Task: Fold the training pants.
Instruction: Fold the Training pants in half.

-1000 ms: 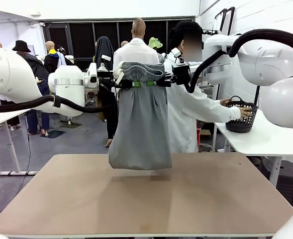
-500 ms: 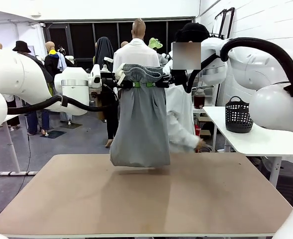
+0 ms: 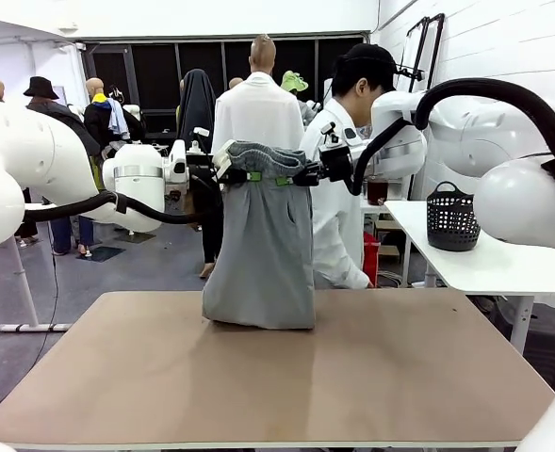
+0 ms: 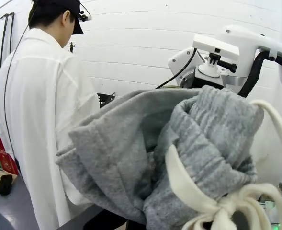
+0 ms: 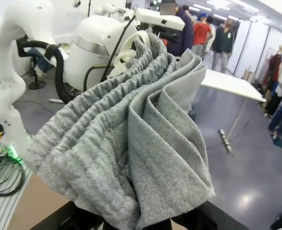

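**Pants hanging from both grippers, hem on table, fold not finished**

I'm seeing the training pants (image 3: 261, 240) hanging in the air between the two arms, waistband up top, the cloth already looking doubled lengthwise into one narrow panel. The bottom hem is touching or just brushing the table (image 3: 399, 377) near its far edge (hard to call contact for sure). So I'm judging it as mid-task: pants are still to be laid down and folded across.

The left gripper (image 3: 249, 175) is pinching the waistband on its side, jaws clenched on the bunched elastic; in the left wrist view the drawstring (image 4: 198, 199) is dangling right in front. The right gripper (image 3: 285, 179) is clamped on the opposite waistband corner. Both are sitting close together, so the waistband is sagging and gathered between them.
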You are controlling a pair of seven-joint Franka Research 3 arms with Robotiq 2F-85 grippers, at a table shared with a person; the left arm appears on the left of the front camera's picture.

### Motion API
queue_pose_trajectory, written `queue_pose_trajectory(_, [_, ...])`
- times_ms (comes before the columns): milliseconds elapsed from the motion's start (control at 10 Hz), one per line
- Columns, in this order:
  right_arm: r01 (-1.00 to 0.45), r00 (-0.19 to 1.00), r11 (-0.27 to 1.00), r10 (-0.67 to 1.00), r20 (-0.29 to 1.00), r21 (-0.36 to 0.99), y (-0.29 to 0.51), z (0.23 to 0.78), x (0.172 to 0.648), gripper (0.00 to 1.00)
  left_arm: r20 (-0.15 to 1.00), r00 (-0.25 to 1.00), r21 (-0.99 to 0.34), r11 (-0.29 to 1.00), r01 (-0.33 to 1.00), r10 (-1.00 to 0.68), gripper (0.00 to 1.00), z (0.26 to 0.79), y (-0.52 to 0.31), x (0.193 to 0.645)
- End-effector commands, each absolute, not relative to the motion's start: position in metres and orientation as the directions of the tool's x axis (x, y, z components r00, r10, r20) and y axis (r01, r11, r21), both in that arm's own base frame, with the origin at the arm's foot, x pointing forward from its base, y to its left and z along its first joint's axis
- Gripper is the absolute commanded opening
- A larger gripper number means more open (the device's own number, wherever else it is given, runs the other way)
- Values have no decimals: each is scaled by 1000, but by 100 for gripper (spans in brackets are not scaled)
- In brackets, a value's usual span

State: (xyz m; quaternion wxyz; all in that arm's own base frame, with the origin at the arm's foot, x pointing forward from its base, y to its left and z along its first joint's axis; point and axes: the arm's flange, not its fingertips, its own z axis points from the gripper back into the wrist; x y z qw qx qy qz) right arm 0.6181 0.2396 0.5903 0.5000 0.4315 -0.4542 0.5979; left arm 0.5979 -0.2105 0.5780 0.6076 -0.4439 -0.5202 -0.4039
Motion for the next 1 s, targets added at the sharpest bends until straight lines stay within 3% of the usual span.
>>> queue_pose_trajectory(0, [-996, -50, -89, 206, 977, -32, 235, 580, 593, 0, 984, 175, -179, 255, 950, 39, 0, 576, -200, 575])
queue_pose_trajectory(300, [-994, 50, -84, 186, 981, 66, 236, 555, 582, 0, 935, 355, -343, 221, 913, -12, 0, 545, -200, 537])
queue_pose_trajectory(900, [-964, 238, -85, 147, 960, 252, 226, 491, 566, 0, 845, 535, -524, 198, 828, -1, 0, 470, -199, 497])
